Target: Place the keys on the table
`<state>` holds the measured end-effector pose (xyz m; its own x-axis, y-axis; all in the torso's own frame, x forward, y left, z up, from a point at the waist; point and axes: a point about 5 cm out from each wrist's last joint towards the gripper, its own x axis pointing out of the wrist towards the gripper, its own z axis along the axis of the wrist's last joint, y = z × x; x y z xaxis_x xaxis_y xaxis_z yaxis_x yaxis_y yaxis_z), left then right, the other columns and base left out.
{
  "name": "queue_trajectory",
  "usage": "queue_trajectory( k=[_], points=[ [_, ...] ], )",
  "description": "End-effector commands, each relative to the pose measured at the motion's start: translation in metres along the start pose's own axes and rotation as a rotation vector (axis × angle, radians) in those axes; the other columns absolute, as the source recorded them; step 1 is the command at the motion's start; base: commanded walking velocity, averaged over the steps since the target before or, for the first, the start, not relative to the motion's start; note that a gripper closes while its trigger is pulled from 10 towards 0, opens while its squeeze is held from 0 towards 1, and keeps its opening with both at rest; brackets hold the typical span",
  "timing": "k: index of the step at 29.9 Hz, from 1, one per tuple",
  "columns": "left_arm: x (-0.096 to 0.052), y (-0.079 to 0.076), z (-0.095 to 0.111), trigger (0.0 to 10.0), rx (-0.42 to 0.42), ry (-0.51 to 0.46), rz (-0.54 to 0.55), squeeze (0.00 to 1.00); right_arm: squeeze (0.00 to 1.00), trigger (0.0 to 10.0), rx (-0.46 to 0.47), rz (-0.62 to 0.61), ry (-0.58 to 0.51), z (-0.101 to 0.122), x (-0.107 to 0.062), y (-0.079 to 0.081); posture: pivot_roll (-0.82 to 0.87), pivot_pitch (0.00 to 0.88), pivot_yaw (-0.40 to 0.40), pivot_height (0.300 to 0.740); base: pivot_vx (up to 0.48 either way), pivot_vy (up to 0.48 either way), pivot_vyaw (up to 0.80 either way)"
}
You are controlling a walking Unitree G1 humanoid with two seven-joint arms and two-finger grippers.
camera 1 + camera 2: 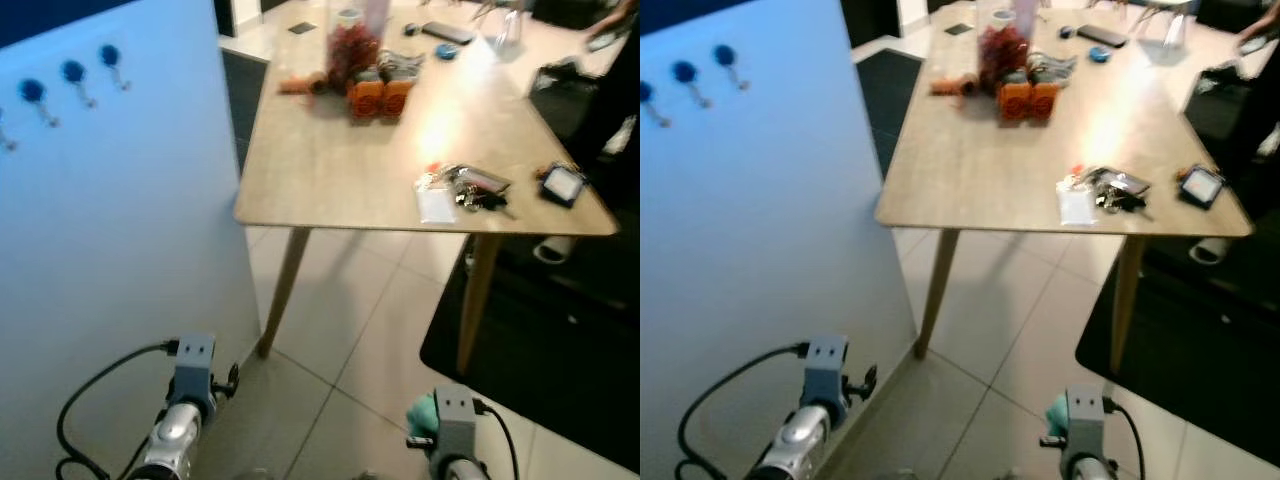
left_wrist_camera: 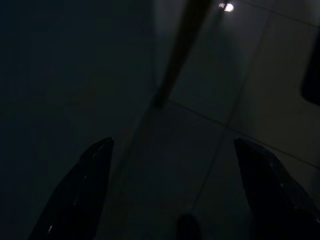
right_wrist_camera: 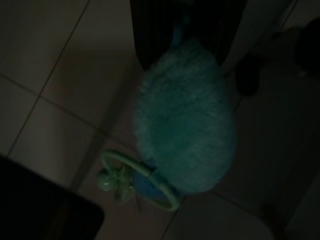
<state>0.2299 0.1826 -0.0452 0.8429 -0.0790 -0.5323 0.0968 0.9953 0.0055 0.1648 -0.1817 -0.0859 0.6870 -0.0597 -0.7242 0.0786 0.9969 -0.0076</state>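
Keys on a teal fluffy pompom with a green ring [image 3: 185, 130] are hanging from the right hand [image 1: 428, 415], low over the pale floor tiles [image 1: 340, 350]; its fingers seem to be pinching the fob, though that is a judgement. Far ahead, the light wooden desk [image 1: 340, 170] is carrying another key bunch [image 1: 472, 190] at its near right. The left hand [image 2: 172, 190] is idling, fingers spread. Carrying well means stepping closer and lifting above the edge before releasing on bare wood.

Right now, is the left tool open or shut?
Open. In the left wrist view the left tool's two black fingers stand far apart, with only grey floor tile between them.
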Motion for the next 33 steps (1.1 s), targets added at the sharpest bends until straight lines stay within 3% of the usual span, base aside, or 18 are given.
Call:
queue_trajectory(
  k=[1,11,33],
  points=[
    [-0.0013,-0.0031,-0.0053,10.0,0.009,0.024,-0.01,0.0,0.0,10.0,-0.009,-0.016,0.011,-0.0024,-0.0011,-0.0065,0.01,0.088,0.023,0.74,0.0,-0.439,0.0],
    [-0.0008,-0.003,-0.0043,10.0,0.014,0.021,-0.008,0.0,0.0,10.0,-0.011,-0.017,0.017,-0.0035,-0.0014,-0.0067,0.01,0.087,0.024,0.74,0.0,-0.418,0.0],
    [0.0034,-0.0099,0.0031,10.0,0.061,0.006,-0.04,0.0,0.0,10.0,-0.012,-0.025,0.04,-0.0112,-0.0045,-0.0099,0.01,0.082,0.029,0.74,0.0,0.0,0.0]
  ],
)
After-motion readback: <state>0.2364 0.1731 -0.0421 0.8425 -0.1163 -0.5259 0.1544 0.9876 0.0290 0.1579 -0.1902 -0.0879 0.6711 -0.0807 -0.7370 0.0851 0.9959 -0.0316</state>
